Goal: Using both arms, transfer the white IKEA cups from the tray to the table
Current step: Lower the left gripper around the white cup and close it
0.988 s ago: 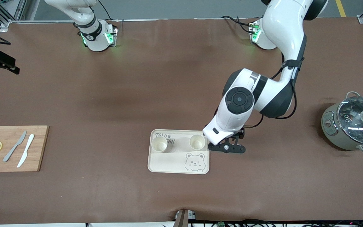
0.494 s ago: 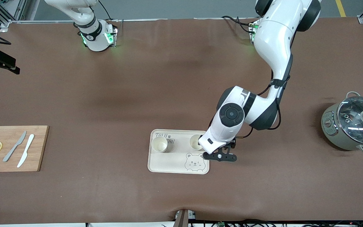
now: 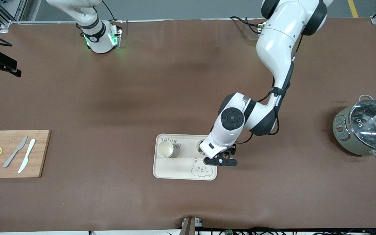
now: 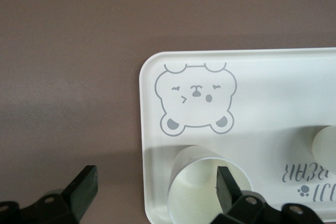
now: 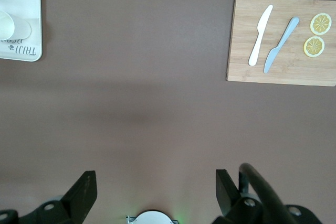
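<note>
My left gripper (image 4: 152,195) hangs wide open over the tray (image 3: 175,169), one finger (image 4: 227,184) still above the rim of the cup (image 4: 197,182) at the left arm's end. Second cup (image 3: 165,150) stands on the tray too. Step: closing in to grasp. Next calls for pinching that wall, then lifting. Right gripper (image 5: 152,195) waits, open, high above the bench (image 3: 109,98).
</note>
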Action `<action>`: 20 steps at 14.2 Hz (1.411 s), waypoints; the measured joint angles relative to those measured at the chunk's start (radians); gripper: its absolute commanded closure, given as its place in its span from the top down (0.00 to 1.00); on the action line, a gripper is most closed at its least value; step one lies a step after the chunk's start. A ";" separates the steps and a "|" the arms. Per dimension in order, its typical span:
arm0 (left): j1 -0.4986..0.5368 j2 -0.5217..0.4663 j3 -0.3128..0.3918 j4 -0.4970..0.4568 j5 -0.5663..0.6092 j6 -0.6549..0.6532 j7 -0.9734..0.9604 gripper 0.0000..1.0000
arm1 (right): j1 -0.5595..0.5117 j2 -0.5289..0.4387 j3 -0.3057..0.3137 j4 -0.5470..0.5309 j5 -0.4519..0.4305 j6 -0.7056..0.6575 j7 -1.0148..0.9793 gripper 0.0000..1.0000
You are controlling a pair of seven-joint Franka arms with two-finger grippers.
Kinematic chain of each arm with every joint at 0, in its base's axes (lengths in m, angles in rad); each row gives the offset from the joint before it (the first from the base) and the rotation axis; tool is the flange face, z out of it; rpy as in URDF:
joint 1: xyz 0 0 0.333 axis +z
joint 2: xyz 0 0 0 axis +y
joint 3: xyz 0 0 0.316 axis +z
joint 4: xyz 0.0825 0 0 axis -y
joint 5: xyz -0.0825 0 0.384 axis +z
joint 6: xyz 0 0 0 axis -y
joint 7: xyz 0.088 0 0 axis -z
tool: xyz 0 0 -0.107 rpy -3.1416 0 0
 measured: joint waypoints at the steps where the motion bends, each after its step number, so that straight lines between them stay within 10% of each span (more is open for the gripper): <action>1: -0.002 0.000 0.000 -0.012 0.000 0.013 -0.002 1.00 | 0.000 0.001 0.000 0.000 0.000 0.001 0.000 1.00; 17: -0.020 -0.007 0.000 -0.142 0.000 0.154 -0.041 1.00 | 0.000 0.020 -0.001 0.001 0.000 0.006 0.003 1.00; 18: -0.022 -0.007 0.000 -0.143 0.000 0.155 -0.043 0.90 | 0.000 0.020 -0.001 0.001 0.000 0.006 0.003 1.00; 19: -0.024 -0.007 0.000 -0.143 0.000 0.157 -0.046 0.58 | 0.000 0.020 -0.001 0.001 0.000 0.006 0.003 1.00; 20: -0.026 -0.007 0.000 -0.143 0.000 0.158 -0.053 0.01 | 0.000 0.020 -0.002 0.001 0.000 0.006 0.003 1.00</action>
